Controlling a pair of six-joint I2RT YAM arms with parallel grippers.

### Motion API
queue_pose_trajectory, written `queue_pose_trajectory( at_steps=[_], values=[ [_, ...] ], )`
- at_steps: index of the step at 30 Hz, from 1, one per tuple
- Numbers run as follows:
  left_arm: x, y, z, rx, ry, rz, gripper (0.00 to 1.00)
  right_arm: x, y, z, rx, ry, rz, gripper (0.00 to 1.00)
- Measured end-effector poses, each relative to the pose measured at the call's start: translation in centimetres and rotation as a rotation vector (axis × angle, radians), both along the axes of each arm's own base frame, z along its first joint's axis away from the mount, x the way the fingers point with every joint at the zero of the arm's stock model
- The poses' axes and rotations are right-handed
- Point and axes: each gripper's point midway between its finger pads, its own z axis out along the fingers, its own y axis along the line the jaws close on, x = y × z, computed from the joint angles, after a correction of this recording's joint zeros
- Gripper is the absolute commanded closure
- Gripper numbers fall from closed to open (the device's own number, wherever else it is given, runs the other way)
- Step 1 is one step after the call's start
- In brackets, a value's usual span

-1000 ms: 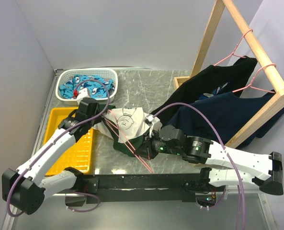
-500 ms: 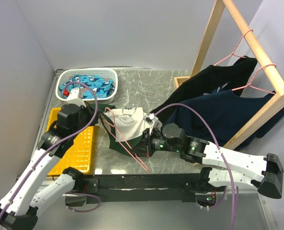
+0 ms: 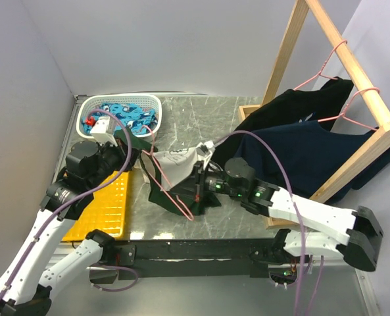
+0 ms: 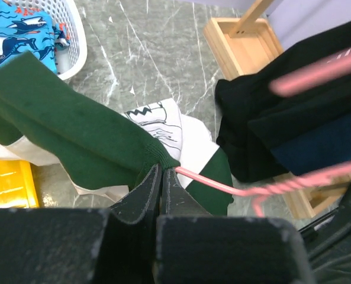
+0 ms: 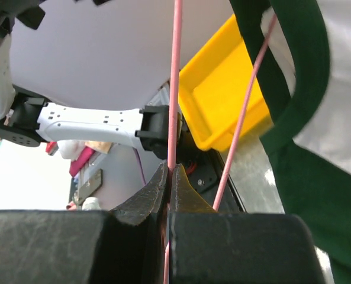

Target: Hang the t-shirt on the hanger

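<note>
My left fingers (image 4: 161,180) pinch the t-shirt (image 4: 74,136) by its green edge, my right fingers (image 5: 168,177) clamp the hanger (image 5: 174,89) wire over the bench (image 4: 163,47)

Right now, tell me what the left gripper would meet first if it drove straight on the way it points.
The left gripper, shut on the t-shirt collar, would likely push into the shirt's off-white printed front just beyond, then the marble table; depth is unclear.
</note>
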Motion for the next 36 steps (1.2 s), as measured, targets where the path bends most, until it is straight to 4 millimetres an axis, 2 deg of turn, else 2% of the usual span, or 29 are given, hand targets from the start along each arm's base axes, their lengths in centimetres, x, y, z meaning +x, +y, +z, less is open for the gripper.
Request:
queue_pose_trajectory(
  at_steps=[3, 6, 10, 15, 18, 19, 21, 24, 28, 33, 36],
  values=[
    [0.0, 0.2, -0.3, 0.020, 0.002, 0.000, 0.87, 0.7, 1.6, -0.5, 0.006, 0.009, 0.015, 1.00],
    [0.1, 0.6, -0.4, 0.046, 0.006, 0.015, 0.68, 1.4, 2.8, -1.5, 0.000, 0.023, 0.019, 1.00],
    [0.6, 1.4, 0.0, 0.076, -0.010, 0.056, 0.59, 1.9, 3.7, -1.9, 0.011, 0.029, 0.019, 1.00],
    [0.8, 2.1, -0.1, 0.110, -0.019, 0.086, 0.56, 2.2, 4.3, -1.7, 0.039, 0.029, 0.022, 1.00],
    [0.3, 2.5, -0.1, 0.127, -0.025, 0.085, 0.69, 2.4, 4.7, -2.1, 0.037, 0.035, 0.025, 1.00],
    [-0.1, 2.7, 0.0, 0.130, -0.031, 0.080, 0.70, 2.5, 4.8, -2.1, 0.037, 0.036, 0.024, 1.00],
    [-0.9, 2.9, 0.5, 0.124, -0.055, 0.068, 0.66, 2.6, 5.1, -2.0, 0.040, 0.036, 0.027, 1.00],
    [-2.3, 3.0, 1.8, 0.104, -0.112, 0.038, 0.46, 2.9, 5.5, -1.6, 0.049, 0.034, 0.033, 1.00],
    [-2.9, 2.5, 2.5, 0.092, -0.146, -0.009, 0.34, 3.0, 5.7, -1.3, 0.054, 0.036, 0.039, 1.00],
    [-1.1, 1.6, 1.3, 0.128, -0.106, -0.020, 0.31, 3.0, 5.8, -1.4, 0.051, 0.038, 0.040, 1.00],
    [0.4, 1.2, 0.4, 0.155, -0.077, -0.013, 0.32, 3.0, 5.8, -1.4, 0.051, 0.038, 0.041, 1.00]
  ],
)
